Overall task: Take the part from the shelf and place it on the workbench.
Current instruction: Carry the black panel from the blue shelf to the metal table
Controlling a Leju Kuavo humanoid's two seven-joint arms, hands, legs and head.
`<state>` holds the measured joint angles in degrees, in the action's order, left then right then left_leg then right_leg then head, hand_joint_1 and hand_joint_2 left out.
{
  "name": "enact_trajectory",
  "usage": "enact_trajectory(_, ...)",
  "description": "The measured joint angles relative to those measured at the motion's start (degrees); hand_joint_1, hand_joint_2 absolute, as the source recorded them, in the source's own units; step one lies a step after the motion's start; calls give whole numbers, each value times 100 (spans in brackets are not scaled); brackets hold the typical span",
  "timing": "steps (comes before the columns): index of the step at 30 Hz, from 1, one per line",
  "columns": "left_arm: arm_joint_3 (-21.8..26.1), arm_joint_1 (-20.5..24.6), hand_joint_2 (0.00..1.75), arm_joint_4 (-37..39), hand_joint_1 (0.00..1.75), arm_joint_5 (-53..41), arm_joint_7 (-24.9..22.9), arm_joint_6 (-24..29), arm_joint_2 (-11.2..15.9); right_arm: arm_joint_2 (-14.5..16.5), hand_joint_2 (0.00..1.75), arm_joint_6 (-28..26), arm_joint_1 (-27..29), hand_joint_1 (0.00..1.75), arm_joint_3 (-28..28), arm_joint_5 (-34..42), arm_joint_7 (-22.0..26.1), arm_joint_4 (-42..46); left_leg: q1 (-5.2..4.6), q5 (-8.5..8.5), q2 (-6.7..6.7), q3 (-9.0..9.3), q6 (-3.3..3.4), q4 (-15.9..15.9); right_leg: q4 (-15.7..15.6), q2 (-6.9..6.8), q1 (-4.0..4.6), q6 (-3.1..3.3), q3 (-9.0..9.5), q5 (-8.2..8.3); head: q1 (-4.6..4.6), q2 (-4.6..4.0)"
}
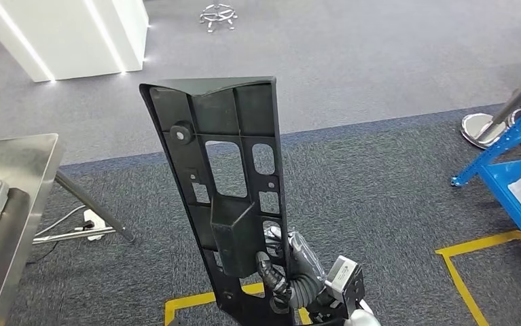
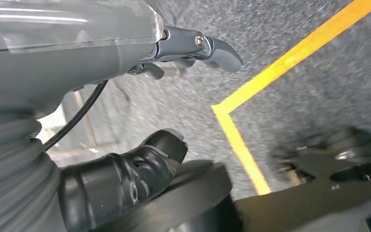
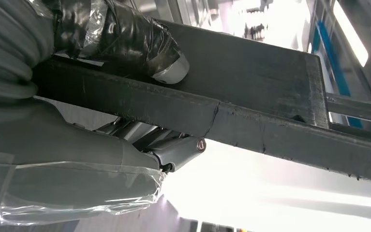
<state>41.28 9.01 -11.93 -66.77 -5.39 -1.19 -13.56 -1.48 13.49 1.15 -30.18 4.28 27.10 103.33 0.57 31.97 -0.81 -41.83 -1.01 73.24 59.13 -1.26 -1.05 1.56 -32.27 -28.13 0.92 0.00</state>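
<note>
Right hand (image 1: 291, 268) grips the long black ribbed plastic panel (image 1: 227, 183) at its lower end, long axis near upright. Steel workbench (image 1: 13, 170) lies well left of the panel. Left hand (image 2: 173, 96) hangs empty, fingers apart.

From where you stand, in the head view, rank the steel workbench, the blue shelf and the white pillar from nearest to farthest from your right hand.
From the right hand, which grips the black part:
1. Blue shelf, at the right edge.
2. Steel workbench, at the left edge; nearly level with the shelf, so these two are a close call.
3. White pillar, far upper left.
</note>
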Motion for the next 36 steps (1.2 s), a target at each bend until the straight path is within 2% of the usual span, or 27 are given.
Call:
enact_trajectory(1,4,-47,175,0,0,20,68,-2,28,7,175,-34,-12,175,-45,2,1,-19,6,-3,23,-66,-11,124,1,-71,4,3,6,-10,0,0)
enact_trajectory(2,8,-98,175,0,0,31,118,-8,64,16,175,-75,-29,175,-95,2,1,-37,10,-115,46,-12,-14,20,1,-135,5,0,17,-21,1,0)
enact_trajectory(3,10,-149,175,0,0,39,147,-13,99,25,175,-109,-46,175,-142,2,1,-50,11,-301,92,148,-7,-289,1,-194,5,-10,34,-36,1,0)
enact_trajectory(5,13,-226,175,0,0,39,179,-20,150,37,175,-152,-69,175,-205,1,1,-60,-18,-607,326,543,42,-1069,3,-306,26,-52,72,-72,0,0)
enact_trajectory(7,14,-250,175,0,0,38,198,-21,164,40,175,-163,-82,175,-234,2,1,-60,-63,-679,457,705,117,-1431,-2,-414,59,-106,95,-100,-4,0)
enact_trajectory(9,14,-265,175,0,0,37,208,-22,169,40,175,-175,-99,175,-255,9,4,-61,-77,-687,336,701,188,-1464,-25,-524,74,-162,125,-116,-6,0)
enact_trajectory(10,14,-277,175,0,0,37,208,-23,171,40,175,-186,-110,175,-264,15,8,-61,-68,-702,273,713,219,-1493,-7,-504,63,-193,137,-145,-7,0)
enact_trajectory(12,14,-285,175,0,0,37,203,-23,175,38,175,-208,-126,175,-272,24,19,-62,-38,-740,157,743,291,-1551,282,-262,37,-235,27,-354,-11,0)
enact_trajectory(14,14,-280,175,0,0,37,200,-23,177,32,175,-219,-125,175,-271,27,24,-71,-36,-752,39,741,333,-1563,998,24,24,-244,-323,-715,-14,0)
enact_trajectory(15,14,-279,175,0,0,37,200,-25,178,27,175,-221,-121,175,-271,27,24,-78,-42,-751,-30,739,341,-1559,1346,77,26,-243,-507,-834,-14,0)
enact_trajectory(16,14,-282,175,0,0,37,200,-27,178,21,175,-221,-119,175,-272,27,22,-85,-48,-750,-105,740,343,-1553,1554,101,28,-240,-633,-854,-14,0)
enact_trajectory(17,14,-287,175,0,0,37,200,-28,179,15,175,-221,-118,175,-272,27,22,-89,-52,-748,-180,741,342,-1543,1536,112,29,-231,-653,-754,-14,0)
enact_trajectory(18,14,-291,175,0,0,37,200,-31,179,12,175,-221,-119,175,-272,27,22,-91,-53,-745,-258,742,337,-1528,1299,136,29,-216,-568,-556,-13,0)
enact_trajectory(19,14,-293,175,0,0,37,200,-31,180,10,175,-220,-121,175,-272,27,22,-91,-52,-739,-333,743,328,-1510,912,209,29,-196,-408,-320,-14,0)
enact_trajectory(21,15,-290,175,0,0,37,200,-32,178,9,175,-219,-123,175,-272,27,23,-92,-59,-723,-461,720,288,-1463,254,423,25,-167,-132,-42,-14,0)
enact_trajectory(22,16,-292,175,0,0,37,200,-32,178,8,175,-219,-124,175,-273,26,23,-94,-54,-720,-511,701,257,-1450,103,490,33,-158,-72,-7,-13,0)
enact_trajectory(23,16,-296,175,0,0,37,200,-32,177,8,175,-219,-126,175,-274,26,23,-96,-47,-724,-558,684,220,-1448,71,498,44,-151,-63,-20,-13,0)
enact_trajectory(24,16,-302,175,0,0,37,200,-33,179,8,175,-219,-130,175,-275,26,24,-98,-37,-733,-607,667,182,-1457,54,442,45,-130,-51,-4,-13,0)
enact_trajectory(25,16,-311,175,0,0,36,200,-33,183,9,175,-219,-136,175,-277,26,23,-99,-30,-726,-585,656,153,-1442,26,385,43,-100,-31,12,-13,0)
enact_trajectory(27,16,-316,175,0,0,36,197,-31,189,13,175,-219,-146,175,-287,28,25,-100,-37,-575,-345,542,104,-1200,-38,256,22,-26,19,40,1,0)
enact_trajectory(29,16,-307,175,0,0,35,194,-27,191,13,175,-219,-144,175,-297,30,26,-102,-27,-236,-64,232,57,-548,-55,110,34,18,37,36,14,0)
enact_trajectory(30,16,-304,175,0,0,35,194,-25,191,13,175,-219,-141,175,-299,31,25,-103,-14,-88,-13,51,33,-189,-53,33,42,25,36,27,14,0)
enact_trajectory(31,16,-305,175,0,0,34,194,-25,191,12,175,-219,-138,175,-300,31,24,-105,-3,-29,12,-67,14,43,-51,-45,46,27,38,18,14,0)
enact_trajectory(32,16,-311,175,0,0,34,194,-23,191,12,175,-219,-136,175,-301,31,22,-106,7,-76,32,-83,2,75,-50,-118,48,23,43,7,14,0)
enact_trajectory(33,16,-317,175,0,0,34,194,-23,191,12,175,-219,-136,175,-302,31,22,-106,13,-217,62,17,-1,-114,-49,-185,48,15,54,-4,15,0)
enact_trajectory(34,16,-320,175,0,0,34,194,-22,192,12,175,-219,-137,175,-302,31,22,-106,15,-416,123,220,5,-488,-49,-250,47,0,73,-20,14,0)
enact_trajectory(36,16,-314,175,0,0,34,194,-21,192,12,175,-219,-140,175,-303,31,22,-106,-18,-658,302,610,58,-1215,-46,-358,67,-49,112,-58,11,0)
